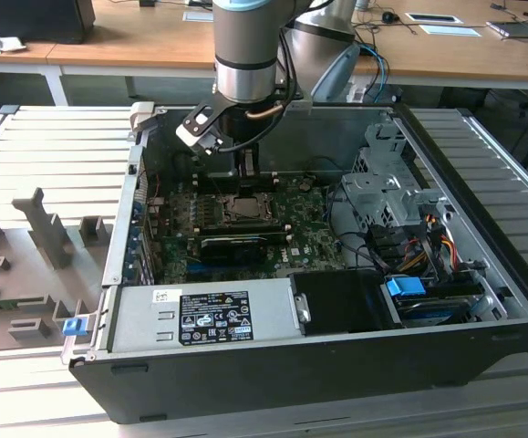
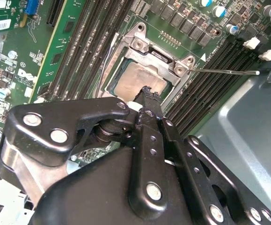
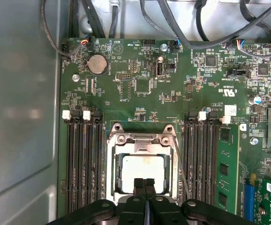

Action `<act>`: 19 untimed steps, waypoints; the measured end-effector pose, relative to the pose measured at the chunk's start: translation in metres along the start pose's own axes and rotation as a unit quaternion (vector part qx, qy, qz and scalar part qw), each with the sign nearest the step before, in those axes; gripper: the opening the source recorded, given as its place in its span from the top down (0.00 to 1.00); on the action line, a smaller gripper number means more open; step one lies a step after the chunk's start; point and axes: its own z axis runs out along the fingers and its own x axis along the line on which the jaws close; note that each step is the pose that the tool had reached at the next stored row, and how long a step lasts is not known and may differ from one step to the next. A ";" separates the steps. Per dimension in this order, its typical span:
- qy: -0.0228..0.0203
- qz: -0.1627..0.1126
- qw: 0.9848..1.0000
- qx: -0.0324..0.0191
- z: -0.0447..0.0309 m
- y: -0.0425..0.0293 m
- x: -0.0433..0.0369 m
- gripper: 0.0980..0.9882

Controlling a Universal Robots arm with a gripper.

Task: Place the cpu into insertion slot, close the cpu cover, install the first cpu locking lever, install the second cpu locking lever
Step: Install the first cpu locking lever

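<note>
The cpu (image 3: 142, 166) lies flat in the insertion slot (image 3: 111, 187), its pale silver top (image 2: 137, 82) showing through the window of the cpu cover (image 3: 142, 138). The cover (image 2: 156, 56) lies down over the chip. My gripper (image 3: 144, 183) is shut, with both fingers pressed together and nothing between them. The fingertips (image 2: 147, 91) sit over one edge of the chip, at or just above it. A thin metal locking lever (image 3: 180, 164) runs along one side of the socket, and its rod (image 2: 229, 71) sticks out free over the memory slots. In the exterior view the gripper (image 1: 246, 172) hangs just above the socket (image 1: 243, 208).
Black memory slots (image 3: 84, 159) flank the socket on both sides. The green motherboard (image 3: 140, 70) sits inside an open computer case (image 1: 482, 274). Cables (image 3: 196, 23) hang past the board's edge. A power supply (image 1: 204, 315) and drive cage (image 1: 391, 192) fill the case's other parts.
</note>
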 end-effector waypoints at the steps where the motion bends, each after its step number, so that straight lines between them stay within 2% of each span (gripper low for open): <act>1: 0.000 0.000 1.000 0.000 -0.0006 0.0000 0.0000 0.99; 11: -0.001 0.000 1.000 0.000 -0.0111 0.0004 0.0000 0.99; 17: -0.001 0.000 1.000 0.000 -0.0299 0.0009 0.0001 0.99; 19: -0.001 0.000 1.000 0.000 -0.0313 0.0010 0.0001 0.99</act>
